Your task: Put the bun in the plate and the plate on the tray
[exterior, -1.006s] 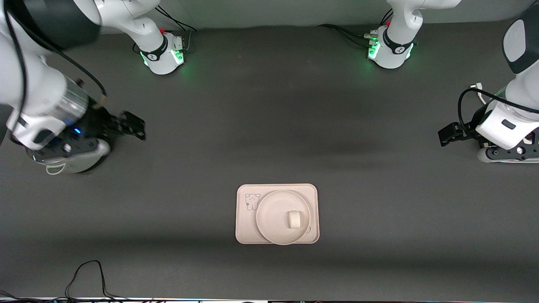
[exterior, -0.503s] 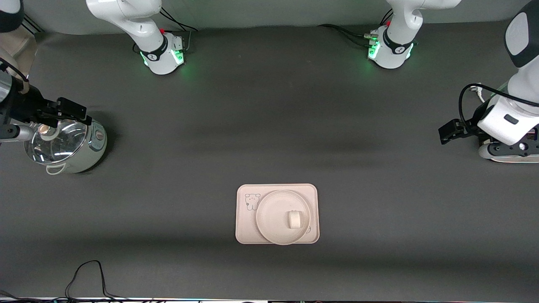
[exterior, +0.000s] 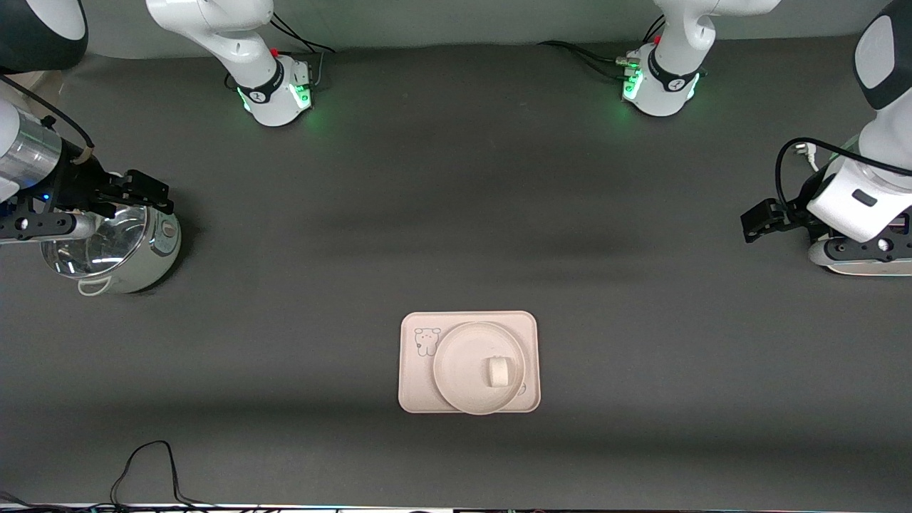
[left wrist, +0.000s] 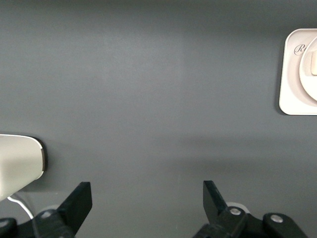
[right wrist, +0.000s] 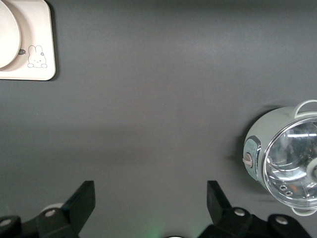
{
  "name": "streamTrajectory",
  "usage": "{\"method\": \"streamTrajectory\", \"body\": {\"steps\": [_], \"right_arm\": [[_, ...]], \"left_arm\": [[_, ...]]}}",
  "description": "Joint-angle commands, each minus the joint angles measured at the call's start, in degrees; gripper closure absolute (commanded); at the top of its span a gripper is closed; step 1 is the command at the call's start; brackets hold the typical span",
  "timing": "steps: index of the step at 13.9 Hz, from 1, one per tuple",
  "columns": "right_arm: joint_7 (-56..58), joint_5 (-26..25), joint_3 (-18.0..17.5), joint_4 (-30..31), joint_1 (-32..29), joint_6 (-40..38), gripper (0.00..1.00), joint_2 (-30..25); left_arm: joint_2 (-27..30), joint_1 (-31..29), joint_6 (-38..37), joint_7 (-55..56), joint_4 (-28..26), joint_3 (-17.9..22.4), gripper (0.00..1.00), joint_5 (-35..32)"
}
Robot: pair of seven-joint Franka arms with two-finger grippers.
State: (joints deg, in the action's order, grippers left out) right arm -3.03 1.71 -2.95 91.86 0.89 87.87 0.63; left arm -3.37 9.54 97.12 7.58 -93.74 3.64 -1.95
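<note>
The off-white bun (exterior: 499, 371) lies in the round cream plate (exterior: 459, 370). The plate rests on the pinkish-cream tray (exterior: 417, 388) with a rabbit drawing, at the table's middle, near the front camera. My right gripper (exterior: 151, 191) is open and empty, up over the rim of a pot at the right arm's end. My left gripper (exterior: 754, 222) is open and empty, up at the left arm's end. The left wrist view shows the tray's corner (left wrist: 295, 79), the plate (left wrist: 306, 74) and the bun (left wrist: 314, 67). The right wrist view shows the tray (right wrist: 34, 59) and the plate's rim (right wrist: 7, 39).
A pale green pot with a glass lid (exterior: 107, 249) stands at the right arm's end; it also shows in the right wrist view (right wrist: 287, 158). A white object (exterior: 855, 265) lies under the left arm and shows in the left wrist view (left wrist: 20, 166). A black cable (exterior: 142, 463) lies at the front edge.
The right arm has pulled back toward its end of the table. The left arm has barely shifted. Bun, plate and tray have not moved.
</note>
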Motion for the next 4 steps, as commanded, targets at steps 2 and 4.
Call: {"method": "streamTrajectory", "body": {"steps": [2, 4], "right_arm": [[-0.22, -0.84, -0.83, 2.01, -0.63, 1.42, 0.0, -1.6], [-0.22, -0.83, -0.83, 2.01, -0.63, 1.77, 0.0, -1.16]], "left_arm": [[0.47, 0.57, -0.88, -0.9, 0.49, -0.13, 0.0, 0.54], [0.38, 0.57, -0.62, -0.64, 0.49, -0.65, 0.0, 0.54]]}}
